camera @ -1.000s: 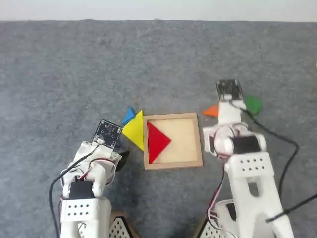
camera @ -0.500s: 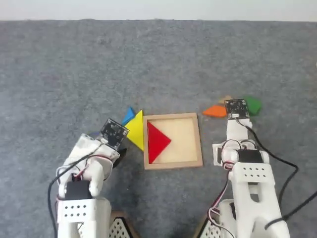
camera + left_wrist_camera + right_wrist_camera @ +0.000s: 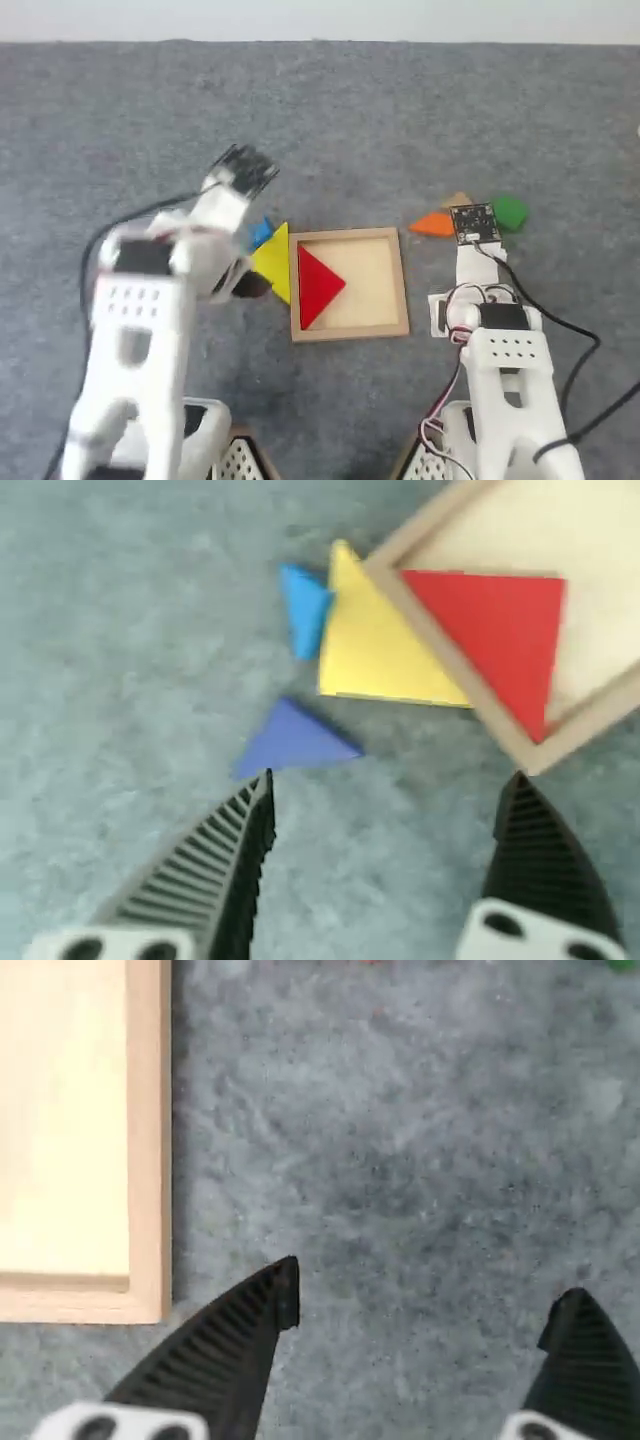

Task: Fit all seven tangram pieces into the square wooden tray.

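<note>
Left jaws and right jaws gape, empty. Red triangle (image 3: 318, 283) in tray (image 3: 350, 234); yellow triangle (image 3: 274, 262) abuts its left rim, blue piece (image 3: 260, 233) alongside.

You look down on a grey, carpet-like table cover (image 3: 330, 120) running edge to edge; at twelve o'clock, a pale wall strip (image 3: 320, 18) borders it.

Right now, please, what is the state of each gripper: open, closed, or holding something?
Left gripper: open, holding nothing.
Right gripper: open, holding nothing.
</note>
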Tool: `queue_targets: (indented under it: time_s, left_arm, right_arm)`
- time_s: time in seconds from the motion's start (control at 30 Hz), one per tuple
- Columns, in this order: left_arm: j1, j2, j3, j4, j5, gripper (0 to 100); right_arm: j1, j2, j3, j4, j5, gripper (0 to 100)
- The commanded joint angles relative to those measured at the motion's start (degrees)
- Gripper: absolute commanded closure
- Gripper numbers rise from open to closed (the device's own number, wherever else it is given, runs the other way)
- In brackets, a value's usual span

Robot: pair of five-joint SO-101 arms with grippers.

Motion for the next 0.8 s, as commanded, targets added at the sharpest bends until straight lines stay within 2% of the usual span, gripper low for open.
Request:
queue_targets:
  time_s: [0.0, 0.3, 0.5, 0.77]
  left_arm:
    - [4.0, 13.5, -6.3, -4.7, 1.5, 66]
    - [8.2, 32.0, -6.3, -15.5, 1.3, 66]
    - [5.4, 40.9, -7.3, -22.6, 0.4, 66]
    - [-1.7, 50.4, -18.8, -19.0, -2.3, 66]
  right_arm:
    - [1.1, -2.1, 1.1, -2.7, 0.9, 62.0]
    - [1.2, -2.1, 1.5, -3.6, 1.0, 62.0]
    - [1.2, -2.1, 1.5, -3.6, 1.0, 62.0]
    - [1.2, -2.1, 1.5, -3.6, 1.0, 62.0]
